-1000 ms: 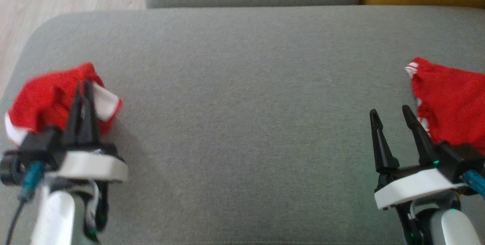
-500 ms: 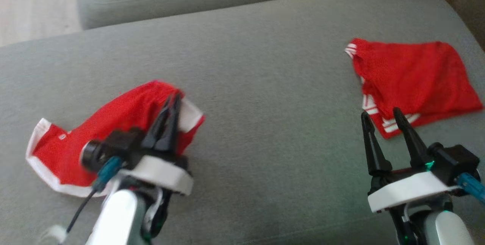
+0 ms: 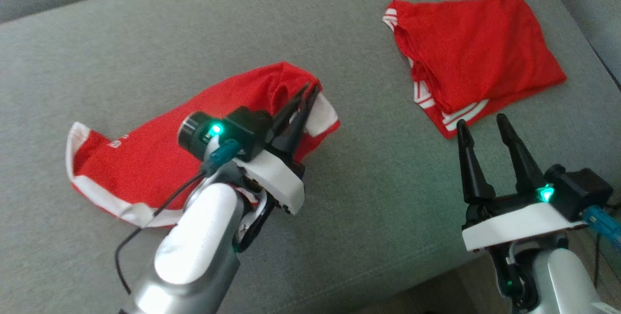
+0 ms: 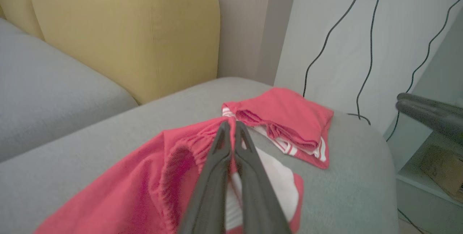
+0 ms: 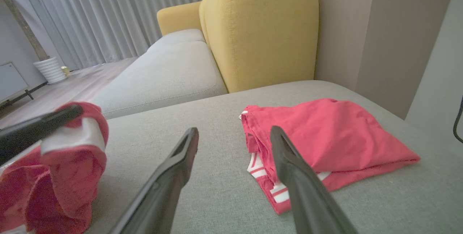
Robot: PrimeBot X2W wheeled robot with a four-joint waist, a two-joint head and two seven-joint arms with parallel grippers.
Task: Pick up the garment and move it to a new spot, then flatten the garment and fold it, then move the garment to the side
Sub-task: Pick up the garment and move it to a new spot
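At the far left, the tail of the garment (image 3: 145, 158), red cloth edged with white trim (image 3: 77, 141), lies spread on the grey cushion (image 3: 194, 32). Its other end is bunched and raised off the fabric by the left gripper (image 3: 311, 89). The gripper's two fingers are pressed together on a small fold of red cloth next to the gathered waistband (image 4: 181, 154). The step in hand looks like the carry to a new spot, most likely the bare stretch of cushion between the two red pieces. The pinch sits close to the fingertips and takes only a little cloth, so the move should be slow and level to avoid tugging the fold free. Letting the tail trail behind in one line, rather than lifting it into a heap, should leave less to flatten afterwards. The set-down should stop well short of the second red garment (image 3: 475, 47), which lies folded further right with its striped edge towards the robot, so the two pieces do not tangle. Furthest right, the right gripper (image 3: 479, 121) has its fingers spread wide and nothing between them. It sits near the striped corner of the folded piece, and whether it touches it cannot be told. It should stay clear of that corner, ready to take the waistband's free side.
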